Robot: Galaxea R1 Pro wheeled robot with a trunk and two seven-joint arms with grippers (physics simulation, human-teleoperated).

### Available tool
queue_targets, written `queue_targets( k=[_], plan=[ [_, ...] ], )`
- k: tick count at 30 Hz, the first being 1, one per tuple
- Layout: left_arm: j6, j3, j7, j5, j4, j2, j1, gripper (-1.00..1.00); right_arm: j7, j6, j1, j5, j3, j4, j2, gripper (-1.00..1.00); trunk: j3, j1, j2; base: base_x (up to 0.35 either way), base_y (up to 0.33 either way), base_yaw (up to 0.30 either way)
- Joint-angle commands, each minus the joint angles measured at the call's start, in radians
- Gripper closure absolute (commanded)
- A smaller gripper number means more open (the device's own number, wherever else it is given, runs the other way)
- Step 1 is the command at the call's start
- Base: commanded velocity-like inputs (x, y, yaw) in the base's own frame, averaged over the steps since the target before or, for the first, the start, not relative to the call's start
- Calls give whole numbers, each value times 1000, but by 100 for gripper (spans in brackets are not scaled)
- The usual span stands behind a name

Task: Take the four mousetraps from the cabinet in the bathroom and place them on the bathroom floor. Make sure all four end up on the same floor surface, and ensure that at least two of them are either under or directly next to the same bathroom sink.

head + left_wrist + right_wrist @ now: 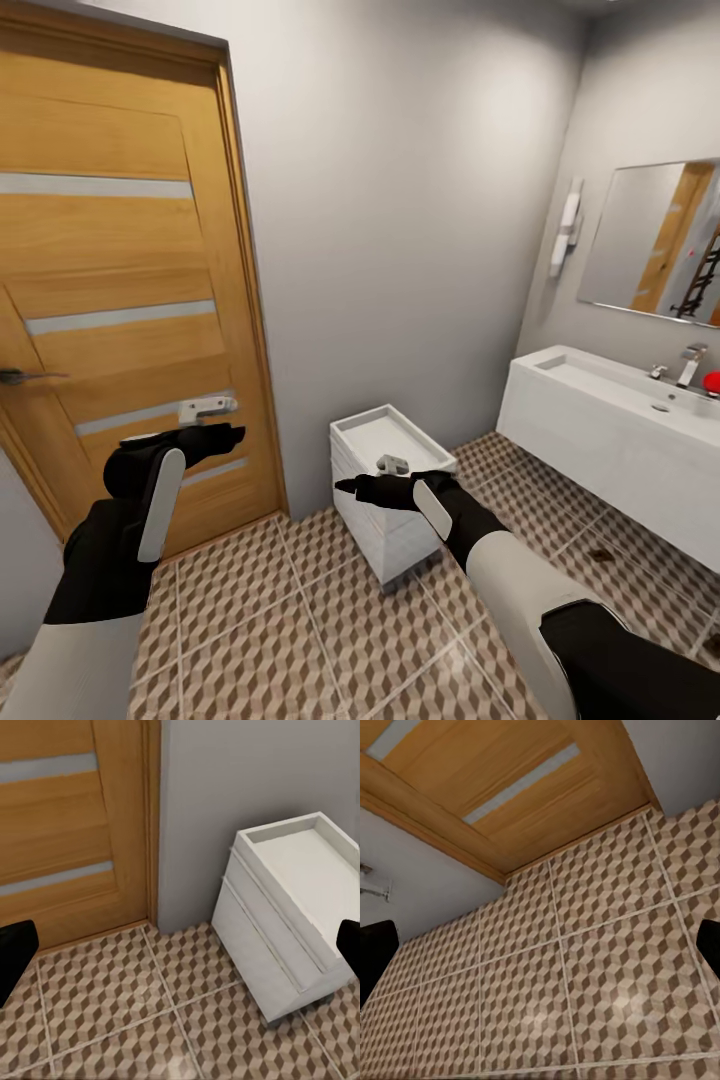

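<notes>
On the far left is a big wooden door (pixel 120 290), shut. In front of it hangs the left gripper (pixel 215 432). Its fingers are spread wide and hold nothing. Next comes a small white unit (pixel 390 490) with a tray top, standing on the bathroom floor (pixel 300 620). The right gripper (pixel 385 487) is just in front of it, fingers wide apart and empty too. On the right is a long white sink (pixel 620 420) under a mirror (pixel 655 240).

I can see what seem to be two mousetraps on the floor by the sink, but no orange-brown cabinet here, so the robot probably has to turn and look for it. The room is tight. If it turns fast, an arm could bump the white unit or the door.
</notes>
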Motion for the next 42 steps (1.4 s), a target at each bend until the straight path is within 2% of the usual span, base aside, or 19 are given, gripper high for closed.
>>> queue_targets(
  k=[1,15,42],
  plan=[
    [4,0,9,11,-1,0,-1,-100,1,4,-1,0,1,-1,0,-100,-3,1,-2,0,38,238],
    [4,0,9,10,0,0,-1,-100,1,3,-1,0,2,0,0,-100,-16,1,-2,0,87,238],
    [4,0,10,10,1,0,-1,-100,2,4,-1,0,5,0,0,-100,-41,1,-2,0,20,239]
  ],
)
